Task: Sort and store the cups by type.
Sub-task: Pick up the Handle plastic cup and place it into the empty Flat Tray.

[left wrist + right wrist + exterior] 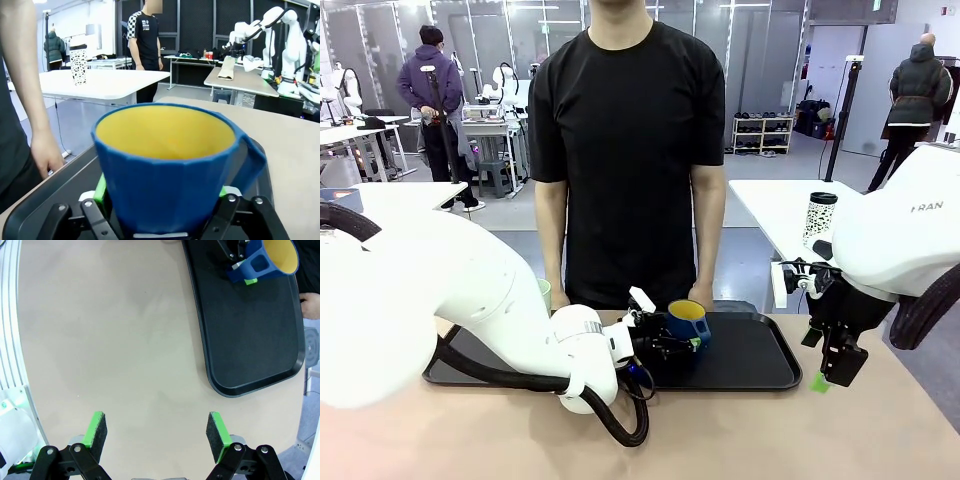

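The dark blue mug (687, 322) with a yellow inside stands on the black tray (760, 365), near its middle. My left gripper (670, 345) reaches in from the left with its jaws around the mug's lower body. In the left wrist view the mug (165, 170) sits between the green pads (100, 189), and a thin gap shows on the handle side, so the jaws look open. A pale green tumbler (546, 292) peeks out behind my left arm. My right gripper (828, 376) hangs open over bare table (125, 340) right of the tray, with nothing in it (157, 435).
A person in a black shirt stands at the far edge, with one hand (701, 297) close to the tray's rim and the hand (46, 152) also near the mug in the left wrist view. A white speckled cup (819, 216) stands on another table behind.
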Tool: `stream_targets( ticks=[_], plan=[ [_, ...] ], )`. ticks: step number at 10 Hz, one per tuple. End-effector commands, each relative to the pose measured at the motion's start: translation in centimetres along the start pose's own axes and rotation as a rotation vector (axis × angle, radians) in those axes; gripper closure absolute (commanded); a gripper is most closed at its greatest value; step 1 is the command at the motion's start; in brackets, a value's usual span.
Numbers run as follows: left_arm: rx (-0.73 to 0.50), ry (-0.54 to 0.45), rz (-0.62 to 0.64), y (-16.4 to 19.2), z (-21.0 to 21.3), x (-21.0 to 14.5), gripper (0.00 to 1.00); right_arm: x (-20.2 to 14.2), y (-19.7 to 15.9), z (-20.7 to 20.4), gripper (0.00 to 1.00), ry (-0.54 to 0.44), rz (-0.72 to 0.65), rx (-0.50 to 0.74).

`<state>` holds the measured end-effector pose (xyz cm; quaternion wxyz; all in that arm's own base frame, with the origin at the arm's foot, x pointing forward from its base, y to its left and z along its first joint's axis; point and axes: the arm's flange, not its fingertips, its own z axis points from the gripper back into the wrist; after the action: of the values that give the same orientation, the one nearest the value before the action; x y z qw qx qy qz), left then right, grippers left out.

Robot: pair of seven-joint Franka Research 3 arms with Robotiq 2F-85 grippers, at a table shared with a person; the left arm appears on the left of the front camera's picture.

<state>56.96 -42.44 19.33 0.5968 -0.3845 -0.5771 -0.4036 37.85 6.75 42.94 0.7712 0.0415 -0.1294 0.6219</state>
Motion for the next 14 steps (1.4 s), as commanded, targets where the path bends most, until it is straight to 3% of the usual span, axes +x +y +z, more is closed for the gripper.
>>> stream_targets(
  ticks=[1,14],
  plan=[
    [0.059,-0.043,-0.064,-8.6,1.8,-4.9,0.0,-0.1,0.3,0.0,0.0,0.012,-0.015,-0.011],
    [0.049,-0.065,-0.075,-11.2,5.9,-5.7,0.0,-0.1,0.3,0.0,0.0,0.012,-0.015,-0.011]
  ],
)
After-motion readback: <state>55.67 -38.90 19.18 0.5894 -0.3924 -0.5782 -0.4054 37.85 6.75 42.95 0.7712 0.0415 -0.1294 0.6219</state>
